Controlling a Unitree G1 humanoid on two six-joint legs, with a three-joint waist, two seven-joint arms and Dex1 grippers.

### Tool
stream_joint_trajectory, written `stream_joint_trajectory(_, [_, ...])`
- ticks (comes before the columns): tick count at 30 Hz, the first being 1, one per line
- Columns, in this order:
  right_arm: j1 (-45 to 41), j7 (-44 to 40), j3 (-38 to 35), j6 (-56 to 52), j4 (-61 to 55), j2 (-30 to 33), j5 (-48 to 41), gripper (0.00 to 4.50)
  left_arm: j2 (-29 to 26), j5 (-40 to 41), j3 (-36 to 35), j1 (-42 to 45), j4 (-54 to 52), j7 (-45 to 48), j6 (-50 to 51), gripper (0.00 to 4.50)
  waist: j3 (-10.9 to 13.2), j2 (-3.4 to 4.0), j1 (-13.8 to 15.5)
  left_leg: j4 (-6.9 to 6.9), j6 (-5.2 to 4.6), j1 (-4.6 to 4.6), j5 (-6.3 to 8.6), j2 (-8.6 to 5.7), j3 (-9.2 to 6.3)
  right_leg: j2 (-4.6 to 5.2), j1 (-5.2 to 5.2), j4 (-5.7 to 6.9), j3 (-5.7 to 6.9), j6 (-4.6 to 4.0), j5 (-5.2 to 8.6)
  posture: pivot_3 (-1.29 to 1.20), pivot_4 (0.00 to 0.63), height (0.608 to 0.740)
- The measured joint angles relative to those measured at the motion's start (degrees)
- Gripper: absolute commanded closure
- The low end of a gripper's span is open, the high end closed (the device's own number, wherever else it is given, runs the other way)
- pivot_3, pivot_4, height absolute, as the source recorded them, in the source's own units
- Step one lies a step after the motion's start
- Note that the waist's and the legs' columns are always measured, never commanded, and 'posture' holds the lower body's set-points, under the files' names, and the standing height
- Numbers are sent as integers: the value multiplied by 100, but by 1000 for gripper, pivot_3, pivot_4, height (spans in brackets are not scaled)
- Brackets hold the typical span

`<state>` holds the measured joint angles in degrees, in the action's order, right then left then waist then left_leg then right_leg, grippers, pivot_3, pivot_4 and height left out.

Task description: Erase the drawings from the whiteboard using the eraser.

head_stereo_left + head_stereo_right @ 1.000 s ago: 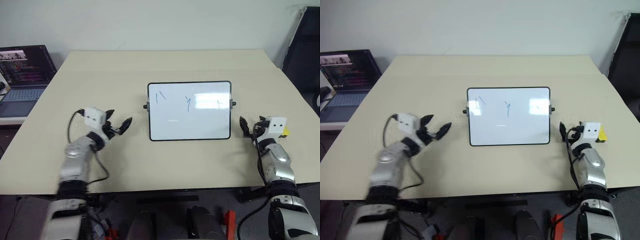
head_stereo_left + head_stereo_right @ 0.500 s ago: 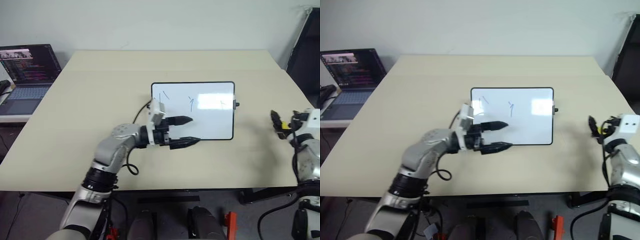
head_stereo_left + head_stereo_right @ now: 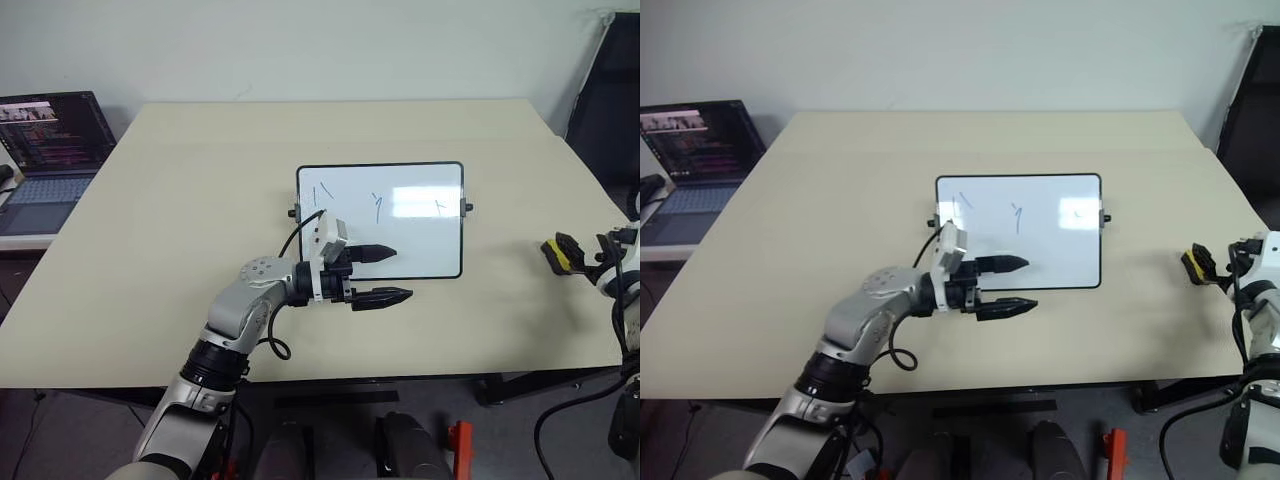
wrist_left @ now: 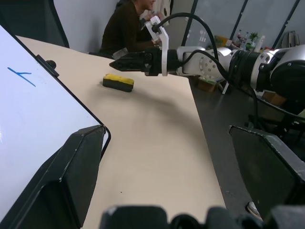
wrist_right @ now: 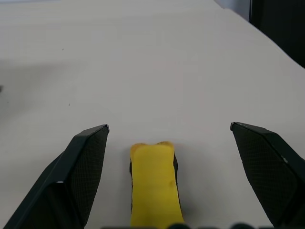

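A beige table point(image 3: 180, 180) occupies the centre, an open laptop point(image 3: 45, 150) with lit screen stands beside its left edge, and a seated person point(image 4: 128, 26) appears beyond the far corner.

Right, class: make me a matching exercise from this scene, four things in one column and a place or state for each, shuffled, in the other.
Things:
1. eraser
2. whiteboard
3. laptop
4. left gripper

Places or states:
A. open, at the board's near left corner
B. mid-table, blue marks on it
C. on the table between the open right gripper's fingers
D. beyond the table's left edge, screen lit

Pairs: 1-C, 2-B, 3-D, 4-A
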<state>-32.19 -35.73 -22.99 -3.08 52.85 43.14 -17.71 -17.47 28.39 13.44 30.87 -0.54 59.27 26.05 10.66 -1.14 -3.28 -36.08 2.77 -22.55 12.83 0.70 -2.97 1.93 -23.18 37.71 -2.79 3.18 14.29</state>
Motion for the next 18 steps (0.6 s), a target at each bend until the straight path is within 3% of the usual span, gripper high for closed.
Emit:
stream_joint_trajectory(16, [-121, -42, 180, -119, 495, 75, 243, 21, 80, -81, 6, -110, -114, -43, 6, 0, 0, 0, 1, 0, 0, 0, 0, 0, 0, 0, 0, 0, 0, -1, -1, 0, 150, 740])
stream_joint_trajectory(18, [-125, -41, 180, -119, 507, 75, 253, 386, 74, -81, 6, -111, -118, -42, 12, 0, 0, 0, 1, 0, 0, 0, 0, 0, 0, 0, 0, 0, 0, -1, -1, 0, 150, 740])
